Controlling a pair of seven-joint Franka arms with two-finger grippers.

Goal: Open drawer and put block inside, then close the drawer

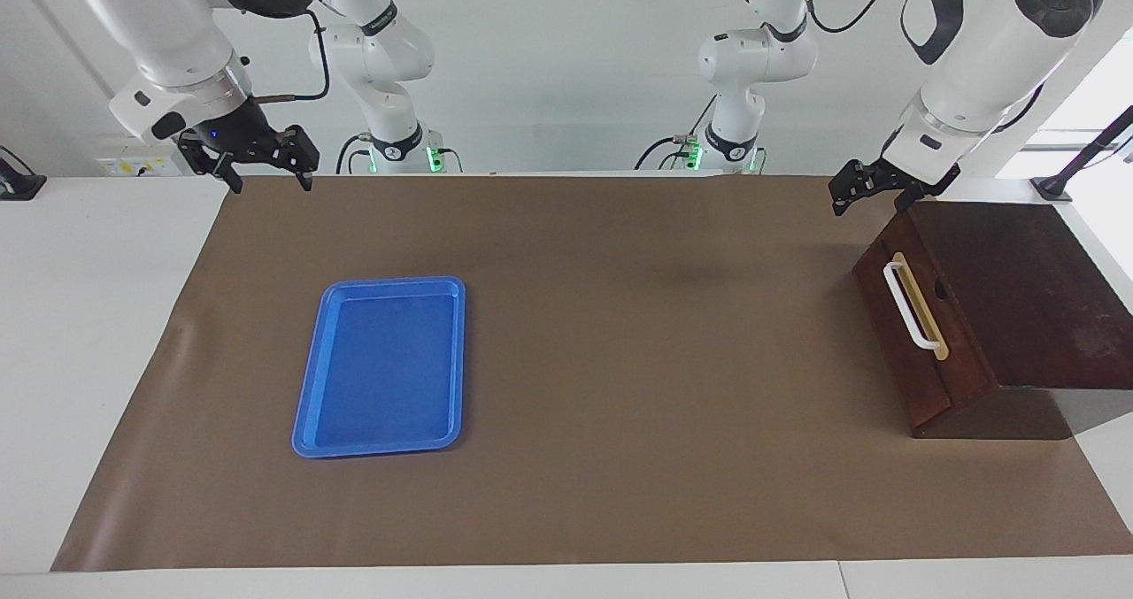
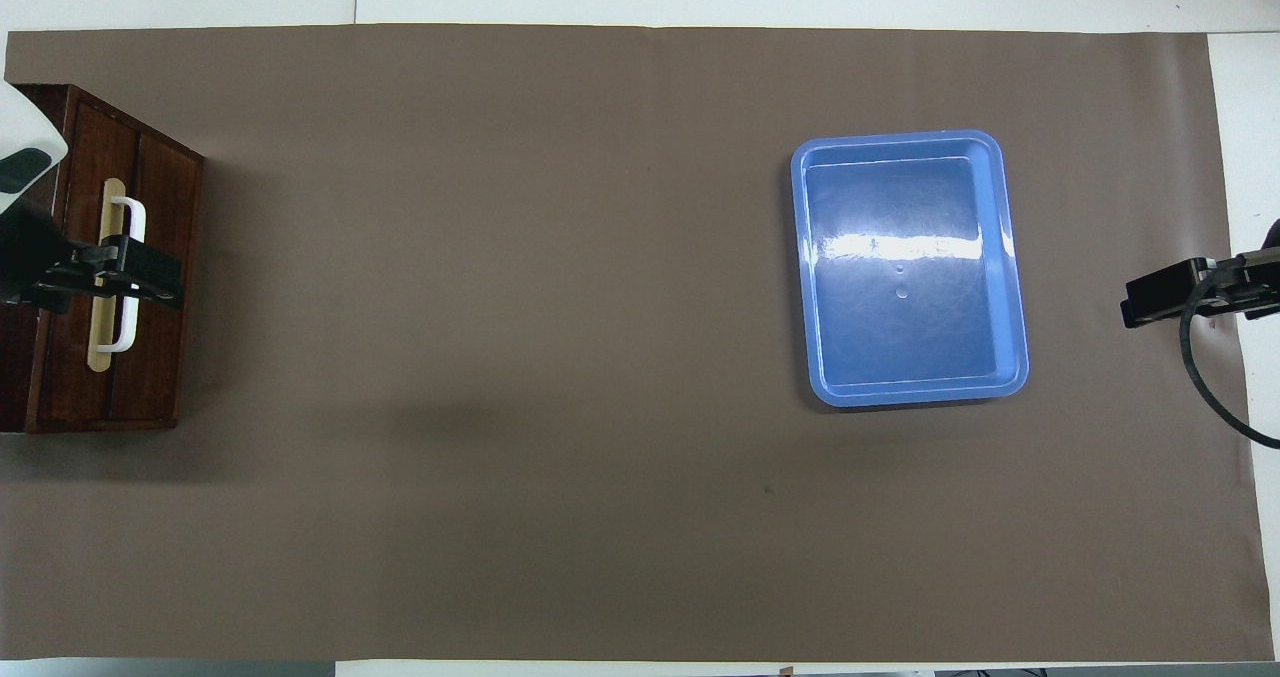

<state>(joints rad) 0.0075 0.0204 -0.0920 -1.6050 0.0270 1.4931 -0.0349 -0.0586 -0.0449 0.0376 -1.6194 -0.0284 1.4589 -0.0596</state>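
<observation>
The drawer (image 1: 898, 342) is shut in its dark wooden box (image 1: 1018, 289) at the left arm's end of the table, its white bar handle (image 1: 909, 309) facing the table's middle. My left gripper (image 1: 872, 199) hangs open in the air over the box's top edge above the drawer front. From overhead the left gripper (image 2: 150, 284) covers the middle of the handle (image 2: 135, 222) on the drawer (image 2: 160, 197). My right gripper (image 1: 272, 183) waits open and empty above the mat's edge at the right arm's end, and shows at the overhead view's edge (image 2: 1150, 302). The block is out of view.
A flat blue tray (image 1: 304, 378) lies empty on the brown mat (image 1: 620, 360) toward the right arm's end; the tray (image 2: 800, 257) shows bare in the overhead view too. White table borders the mat on all sides.
</observation>
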